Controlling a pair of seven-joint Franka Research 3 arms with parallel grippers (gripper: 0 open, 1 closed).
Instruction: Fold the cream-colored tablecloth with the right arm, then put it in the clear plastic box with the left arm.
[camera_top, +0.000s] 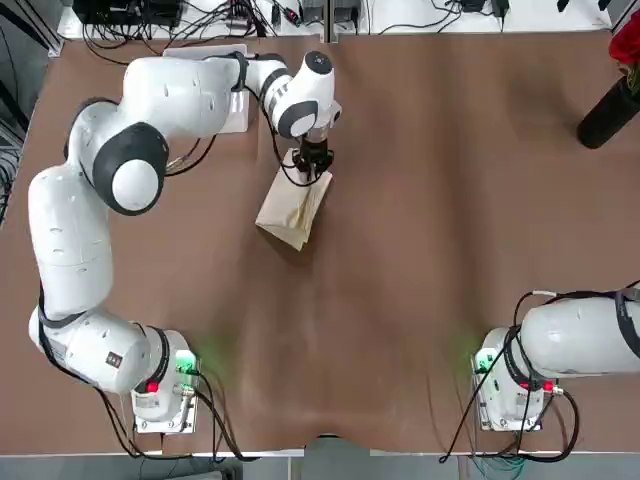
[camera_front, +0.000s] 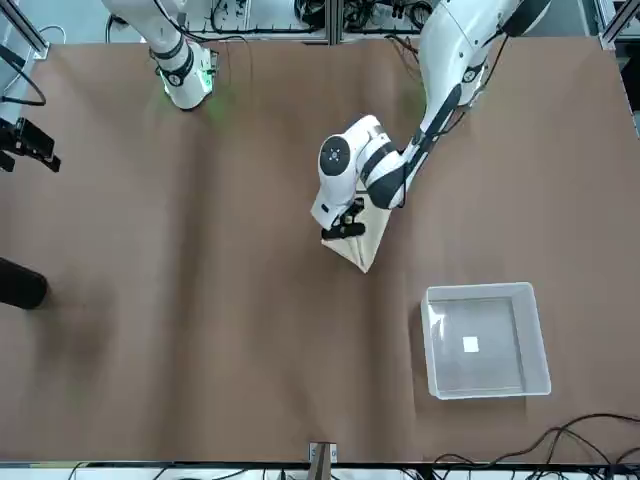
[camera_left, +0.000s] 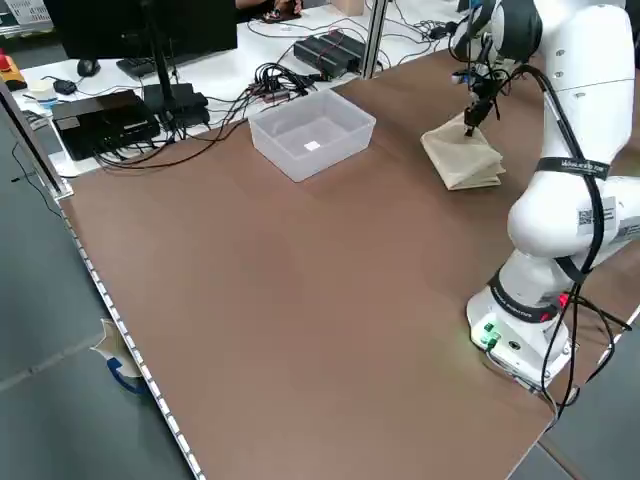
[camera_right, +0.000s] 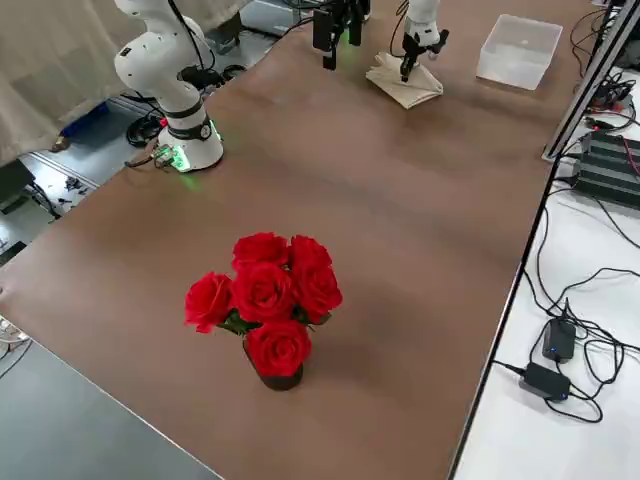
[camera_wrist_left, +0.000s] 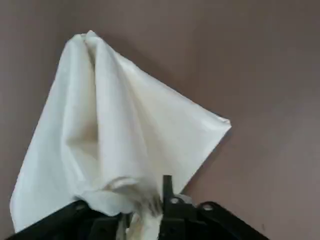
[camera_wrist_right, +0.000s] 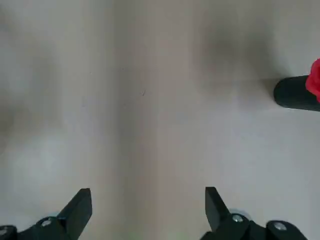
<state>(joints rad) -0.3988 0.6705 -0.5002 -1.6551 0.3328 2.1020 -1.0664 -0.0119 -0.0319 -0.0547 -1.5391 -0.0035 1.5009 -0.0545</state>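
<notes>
The cream-colored tablecloth (camera_top: 293, 212) lies folded into a small wedge mid-table, slightly left of centre. My left gripper (camera_top: 312, 165) stands over its far end, pointing down, and a bunched corner of the tablecloth (camera_wrist_left: 125, 130) sits pinched between the jaws in the left wrist view. The clear plastic box (camera_front: 478, 291) stands apart from the cloth at the far left, with only a small white label showing inside. The left arm covers most of it in the top view. My right gripper (camera_wrist_right: 147, 210) is open over bare table, holding nothing.
A dark vase of red roses (camera_right: 265, 305) stands at the far right of the table (camera_top: 420, 250). Cables and electronics (camera_left: 130, 110) lie on the bench beyond the far edge. The right arm's base (camera_top: 510, 385) is at the near right corner.
</notes>
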